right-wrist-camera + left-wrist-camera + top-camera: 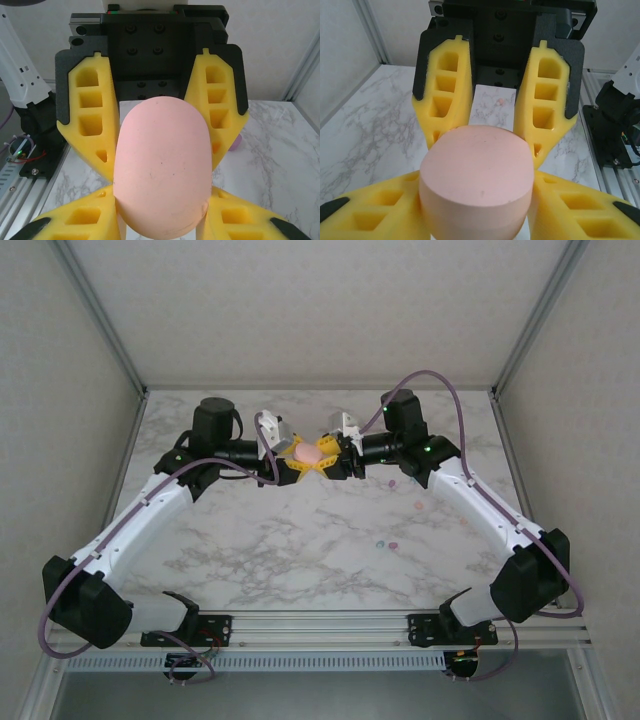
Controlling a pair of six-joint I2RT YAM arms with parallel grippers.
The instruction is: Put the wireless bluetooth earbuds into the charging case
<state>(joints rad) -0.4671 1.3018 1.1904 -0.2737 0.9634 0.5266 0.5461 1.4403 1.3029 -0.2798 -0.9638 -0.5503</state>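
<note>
Lena: Nearest to both wrist cameras is the pink oval charging case (162, 160), smooth and matte. Who is holding it?

Piotr: The right arm is. The left jaws are part open around one end of it and the right jaws pinch the opposite end. In the right wrist view the yellow hollow-celled fingers (465, 80) of the right jaws press against the two sides of the case, so that pair is not spread free.

Lena: And where is the case in the top view?

Piotr: It is at the far middle of the white marble-patterned bench (300, 550), held up above the surface. It sits just between the two wrists, which point at each other. The left arm (130, 520) and the right arm (490, 505) both bend inward to meet there.

Lena: Is the case open?

Piotr: From the left wrist I see a thin seam running around it, and the lid looks shut.

Lena: Then where are the earbuds?

Piotr: They lie loose on the bench, right of the middle and well apart from the case. The tiny pink earbud (418, 506) is near the right forearm. The tiny teal earbud (378, 541) and the tiny purple earbud (393, 544) lie just beside each other, closer to the arm bases.

Lena: Anything else?

Piotr: In the right wrist view a pale purple rounded thing (236, 142) sits on the marble, half hidden behind a finger of the left jaws. I cannot tell what it is.
</note>
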